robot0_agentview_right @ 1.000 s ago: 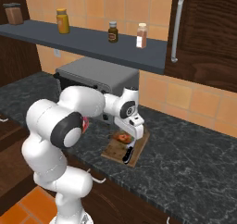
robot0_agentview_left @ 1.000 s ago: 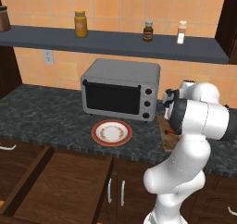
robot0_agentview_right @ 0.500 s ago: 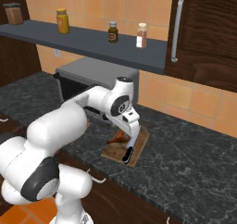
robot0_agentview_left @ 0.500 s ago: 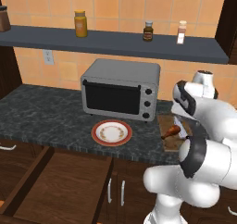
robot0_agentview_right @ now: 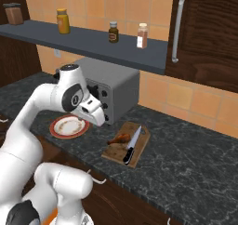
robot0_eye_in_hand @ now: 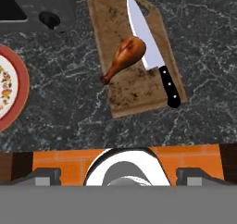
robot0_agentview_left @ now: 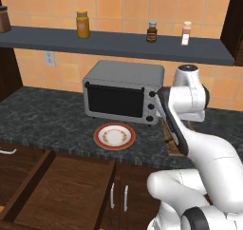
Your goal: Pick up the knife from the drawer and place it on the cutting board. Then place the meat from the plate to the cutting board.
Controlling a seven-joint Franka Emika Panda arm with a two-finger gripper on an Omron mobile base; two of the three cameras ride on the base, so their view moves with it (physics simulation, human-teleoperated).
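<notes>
While the gripper (robot0_agentview_right: 95, 116), its state unclear, hovers near the cutting board (robot0_eye_in_hand: 134, 84), the golden-brown meat (robot0_eye_in_hand: 125, 56) and black-handled knife (robot0_eye_in_hand: 152, 56) lie side by side on the board.

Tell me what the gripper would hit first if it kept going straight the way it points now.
Probably the brown wooden cutting board, near the golden-brown drumstick and the black-handled knife; exact depth is unclear.

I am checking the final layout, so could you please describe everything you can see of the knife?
The knife has a long, pointed silver blade and a black handle with pale rivets. It lies flat along one long side of the cutting board, handle end poking just over the board's edge. The meat lies beside the blade, its thick end at or against it. The gripper is raised clear of it.
</notes>
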